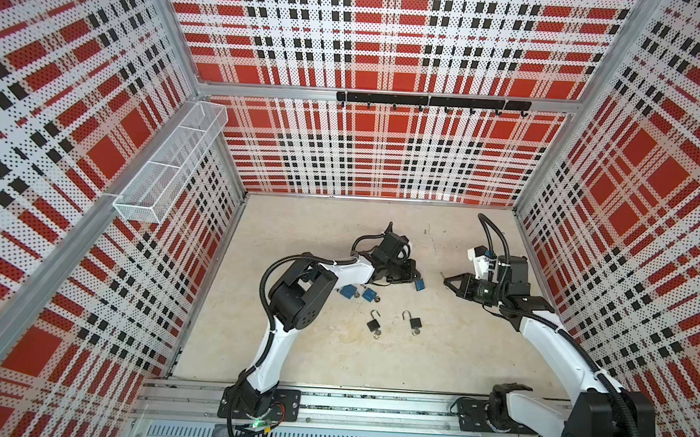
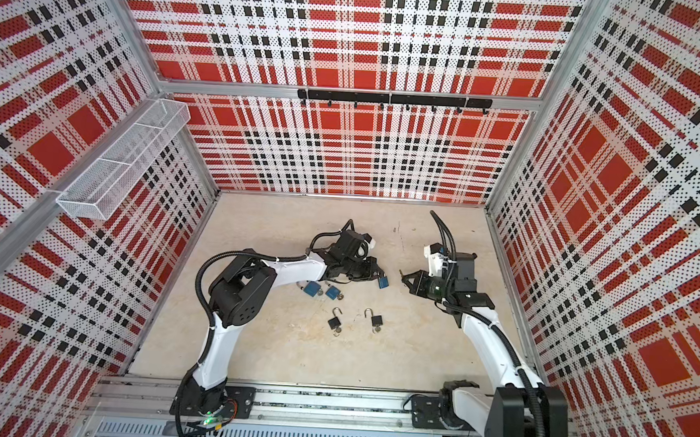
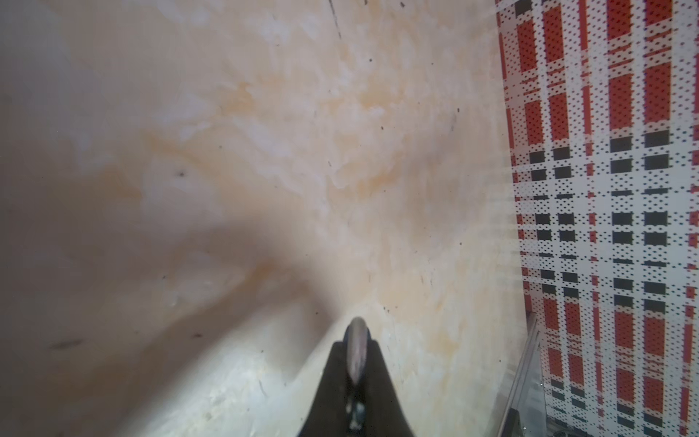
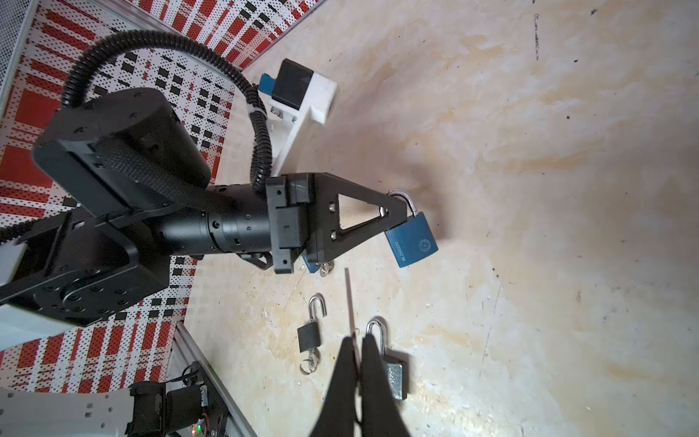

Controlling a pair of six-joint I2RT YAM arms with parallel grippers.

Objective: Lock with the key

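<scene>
The blue padlock point(image 4: 412, 242) hangs clear of the worktop point(image 1: 332, 351) from the tips of the left end effector point(image 4: 401, 207), whose jaws are clamped together on the silver shackle; the body dangles tilted just under the tips, as both top views also show point(image 1: 420, 285) point(image 2: 383, 282). Facing it across a small gap, the right end effector point(image 4: 358, 350) is pinched together on the key point(image 4: 350, 299), with the thin blade sticking out past the fingertips toward the padlock and not touching it. On the worktop, nearer the arm bases than both end effectors, lie a black padlock point(image 1: 373, 325) and a second black lock point(image 1: 415, 323), each with its shackle swung open. Two more blue locks point(image 1: 349, 291) lie beside the left forearm, to the left of the left end effector.
</scene>
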